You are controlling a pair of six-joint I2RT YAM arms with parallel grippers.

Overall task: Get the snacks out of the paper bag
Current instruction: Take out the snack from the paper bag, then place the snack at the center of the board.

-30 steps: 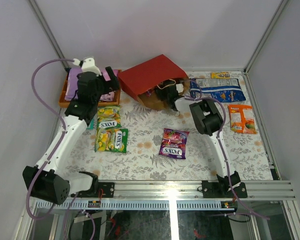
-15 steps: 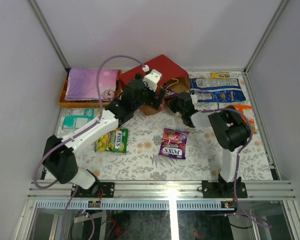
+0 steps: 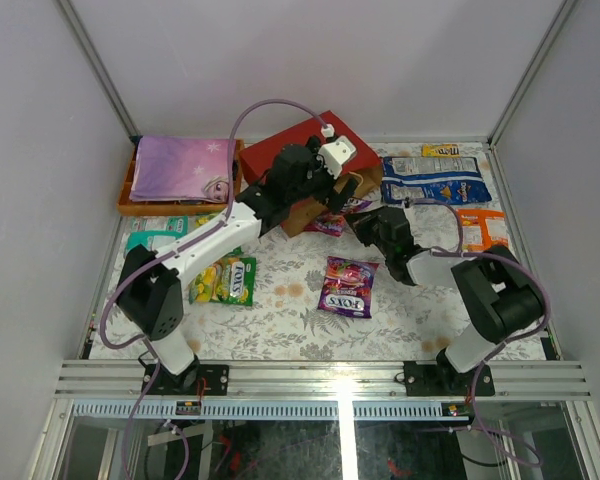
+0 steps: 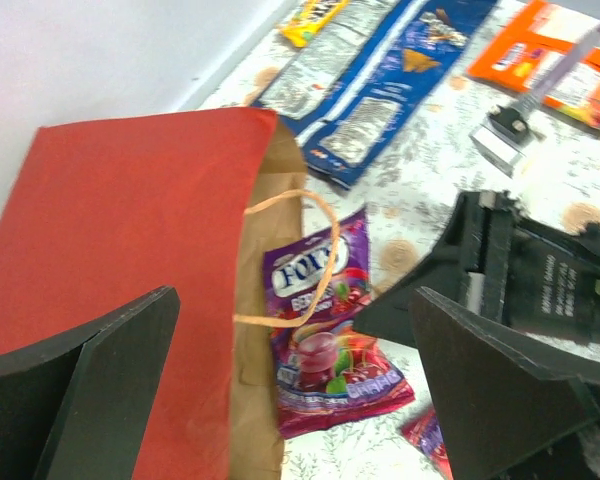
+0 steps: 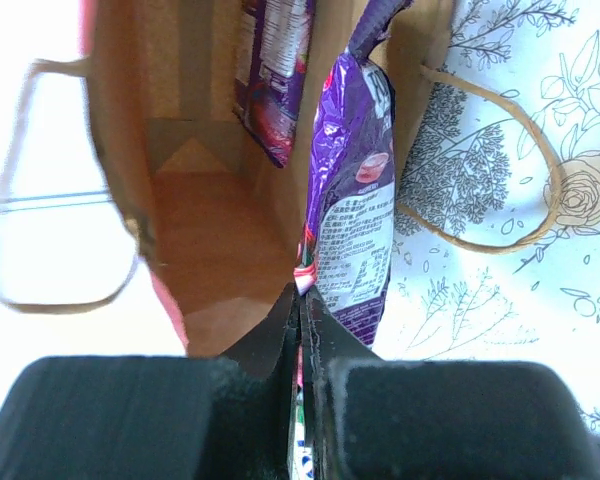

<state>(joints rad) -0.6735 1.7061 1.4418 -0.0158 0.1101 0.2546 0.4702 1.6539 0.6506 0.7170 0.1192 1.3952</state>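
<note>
The red paper bag (image 3: 298, 152) lies on its side, its brown mouth towards the right arm. My right gripper (image 3: 363, 220) is shut on the edge of a purple Fox's packet (image 5: 355, 220) at the bag's mouth. This packet also shows in the left wrist view (image 4: 325, 340). A second purple packet (image 5: 270, 70) lies deeper inside the bag (image 5: 200, 200). My left gripper (image 3: 347, 188) hovers open and empty above the bag's mouth (image 4: 130, 220), with its fingers (image 4: 90, 400) wide apart. A bag handle (image 4: 300, 250) loops over the held packet.
On the table lie a blue-white bag (image 3: 435, 180), a small yellow bar (image 3: 440, 150), an orange packet (image 3: 480, 228), a purple Fox's packet (image 3: 345, 285), a green/yellow Fox's packet (image 3: 225, 282) and a teal packet (image 3: 150, 240). An orange tray (image 3: 130, 205) with a flat purple item stands at the back left.
My left arm has swung from the tray over to the bag's mouth. My right gripper has drawn back from the bag towards the near side, and a purple packet now shows at the mouth.
</note>
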